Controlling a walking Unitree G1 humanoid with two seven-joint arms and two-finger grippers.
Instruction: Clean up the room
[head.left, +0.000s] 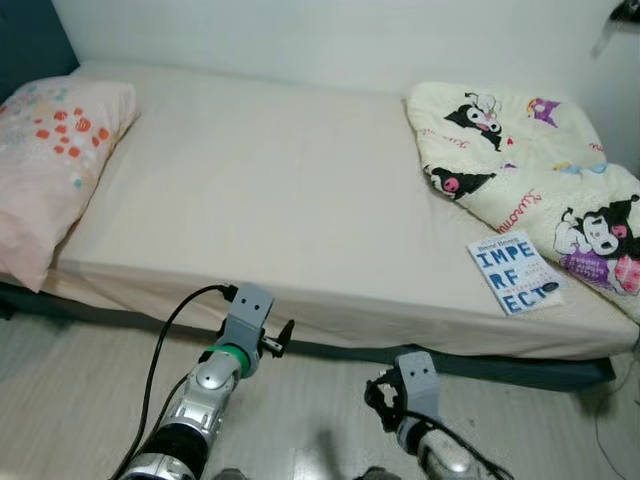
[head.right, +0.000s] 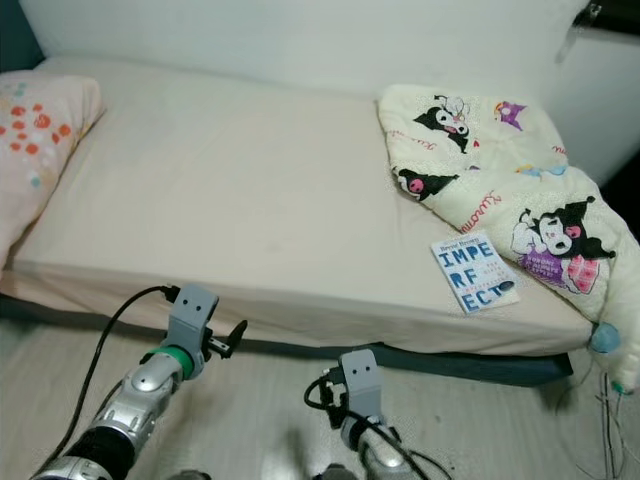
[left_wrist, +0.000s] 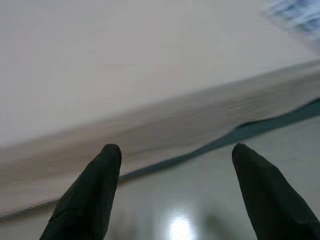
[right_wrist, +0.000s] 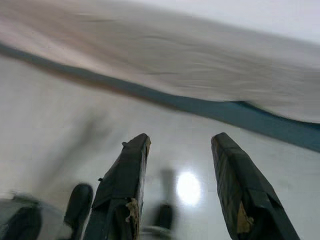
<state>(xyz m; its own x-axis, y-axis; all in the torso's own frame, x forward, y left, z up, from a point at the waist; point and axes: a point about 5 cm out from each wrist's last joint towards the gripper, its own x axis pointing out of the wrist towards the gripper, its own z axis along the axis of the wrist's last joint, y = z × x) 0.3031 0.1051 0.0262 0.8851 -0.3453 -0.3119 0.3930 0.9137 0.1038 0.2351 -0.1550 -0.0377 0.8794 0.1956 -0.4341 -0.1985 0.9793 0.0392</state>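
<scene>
Before you: a bed (head.left: 250, 190) under a plain cream sheet, pushed against a white wall (head.left: 300, 40). A pink pillow (head.left: 50, 160) with red and orange spots lies at its left end, overhanging the front edge. A dark base (head.left: 520, 368) runs beneath, above the pale glossy floor (head.left: 80, 400).

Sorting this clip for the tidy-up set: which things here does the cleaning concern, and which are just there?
Job:
- book, lying on the bed's right end
- blanket, bunched up beside the book
- left gripper, open, low before the bed's edge
- right gripper, open, over the floor

Just there:
- pillow, at the bed's left end
- bed
- floor
</scene>
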